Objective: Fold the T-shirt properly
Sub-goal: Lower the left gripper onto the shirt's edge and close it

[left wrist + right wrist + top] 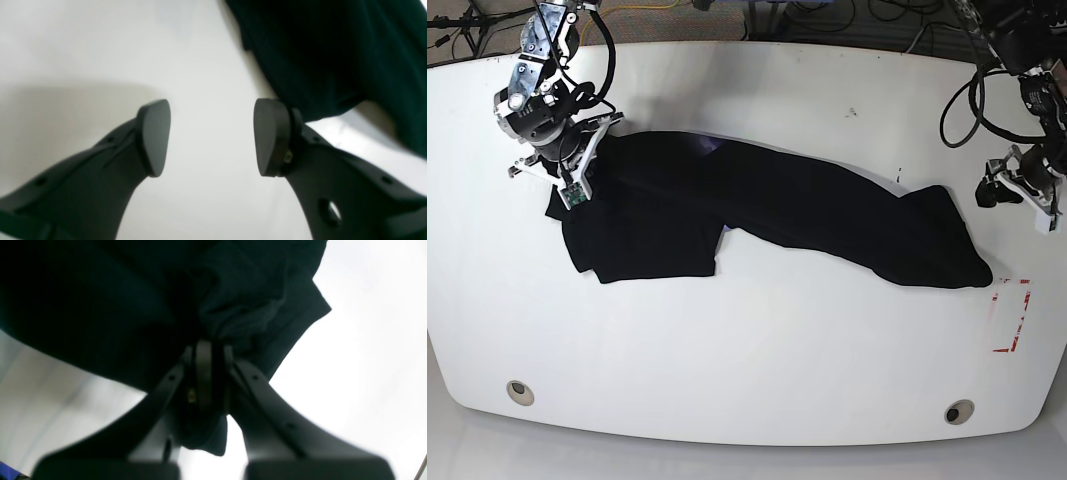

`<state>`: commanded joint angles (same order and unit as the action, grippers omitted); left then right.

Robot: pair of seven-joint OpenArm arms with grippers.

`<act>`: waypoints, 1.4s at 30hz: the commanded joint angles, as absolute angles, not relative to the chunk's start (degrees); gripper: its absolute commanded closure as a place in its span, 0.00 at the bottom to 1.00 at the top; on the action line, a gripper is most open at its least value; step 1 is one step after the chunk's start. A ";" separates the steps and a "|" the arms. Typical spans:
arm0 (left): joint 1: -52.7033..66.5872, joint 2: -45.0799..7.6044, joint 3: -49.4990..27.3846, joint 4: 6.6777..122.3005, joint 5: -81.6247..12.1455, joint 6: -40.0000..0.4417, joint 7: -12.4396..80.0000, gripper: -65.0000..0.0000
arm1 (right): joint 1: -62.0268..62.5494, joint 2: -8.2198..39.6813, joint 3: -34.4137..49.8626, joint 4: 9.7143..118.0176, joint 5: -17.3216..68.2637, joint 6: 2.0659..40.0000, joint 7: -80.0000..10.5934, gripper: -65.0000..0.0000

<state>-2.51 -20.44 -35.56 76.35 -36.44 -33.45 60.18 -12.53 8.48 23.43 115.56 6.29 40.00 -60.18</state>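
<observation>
While the T-shirt [757, 215] is lying stretched across the white worktop [757, 370] w/ its bulk at the base view's left and a long dark band trailing diagonally toward the right, the right end effector [208, 373] is sitting at that left end, pads pressed together w/ black cloth bunched between them. Fabric is hanging in folds above and below the pinch in the right wrist view. Over on the other side, the left end effector [211, 136] is hovering w/ pads spread well apart, nothing between them, one pad [268, 136] just beside the shirt's edge. A red-marked rectangle [1015, 315] is showing near the worktop's right edge.
</observation>
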 joint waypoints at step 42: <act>-4.09 -12.79 -27.65 76.26 -37.67 -33.01 60.26 0.99 | -12.35 8.48 23.69 115.56 6.20 40.00 -60.18 1.00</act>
<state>-4.09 -12.79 -27.65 76.26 -37.67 -33.01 60.26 -12.35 8.48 23.69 115.56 6.20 40.00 -60.18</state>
